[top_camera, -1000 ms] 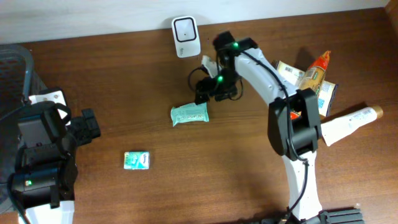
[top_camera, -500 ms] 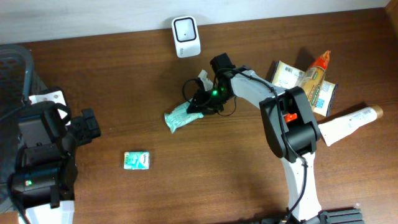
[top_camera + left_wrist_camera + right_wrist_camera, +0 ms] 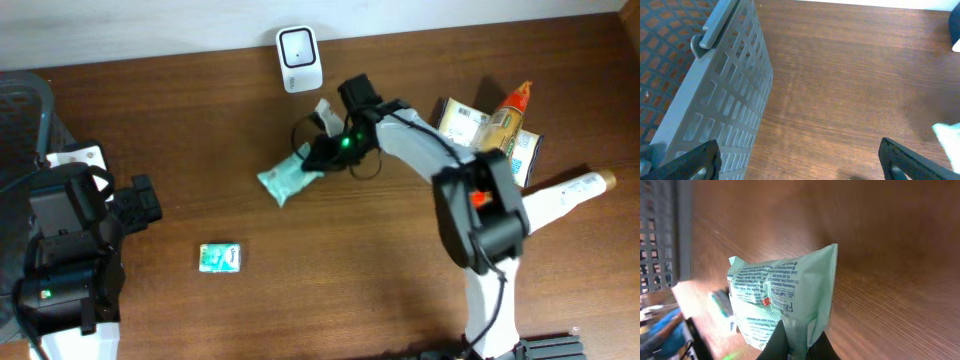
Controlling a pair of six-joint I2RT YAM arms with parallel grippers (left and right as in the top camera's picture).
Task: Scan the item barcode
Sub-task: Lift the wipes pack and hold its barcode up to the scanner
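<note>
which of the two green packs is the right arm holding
The larger mint pouch, pinched at one end in the right jaws. The small green pack lies alone on the table.

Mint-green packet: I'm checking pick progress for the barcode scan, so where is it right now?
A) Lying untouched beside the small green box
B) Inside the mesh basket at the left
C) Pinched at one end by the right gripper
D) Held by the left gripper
C: the right wrist view shows the mint-green packet clamped at its lower edge between the shut jaws of the right gripper.
</note>
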